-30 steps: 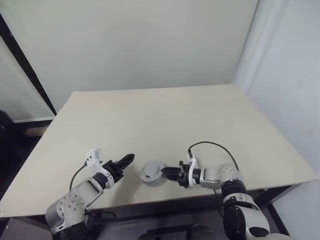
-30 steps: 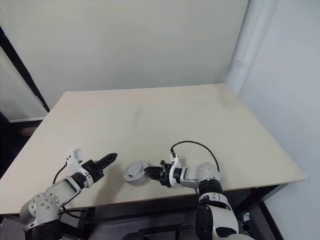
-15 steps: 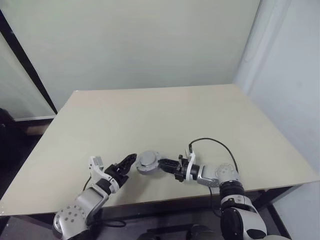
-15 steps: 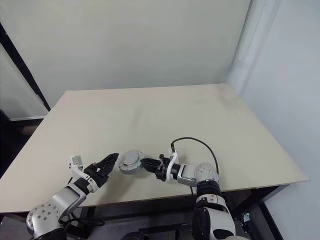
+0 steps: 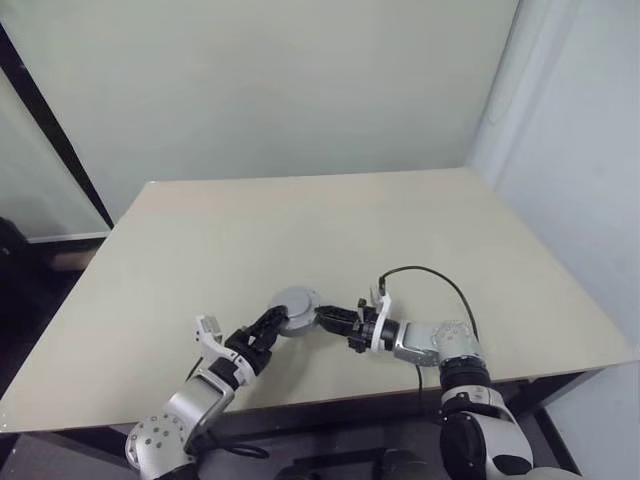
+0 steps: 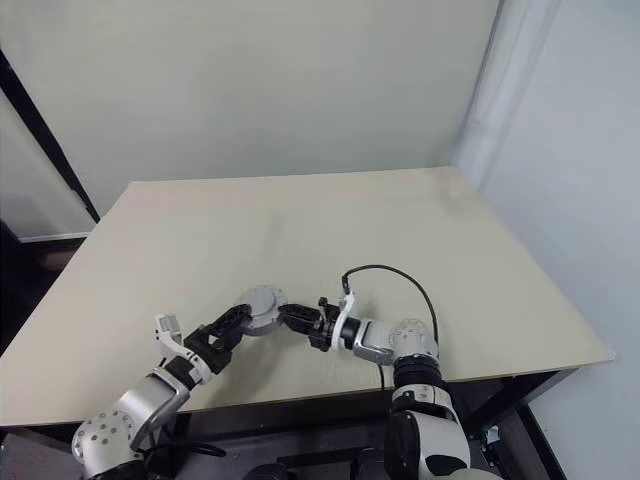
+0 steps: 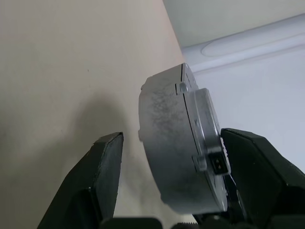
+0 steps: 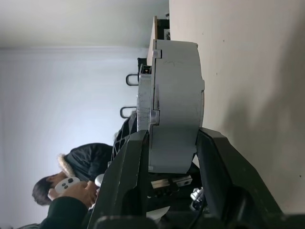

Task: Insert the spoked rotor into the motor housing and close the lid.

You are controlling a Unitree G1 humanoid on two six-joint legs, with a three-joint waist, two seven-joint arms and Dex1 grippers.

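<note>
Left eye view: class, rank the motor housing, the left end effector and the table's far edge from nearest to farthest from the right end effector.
1. motor housing: clamped between the right end effector's fingers.
2. left end effector: on the housing's other side, open around it.
3. table's far edge: well behind, by the wall.

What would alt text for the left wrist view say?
A short silver-grey metal cylinder, the motor housing, hangs on edge between the left gripper's two open black fingers, above the pale beige table. A small connector sits on the housing's flat face.
</note>
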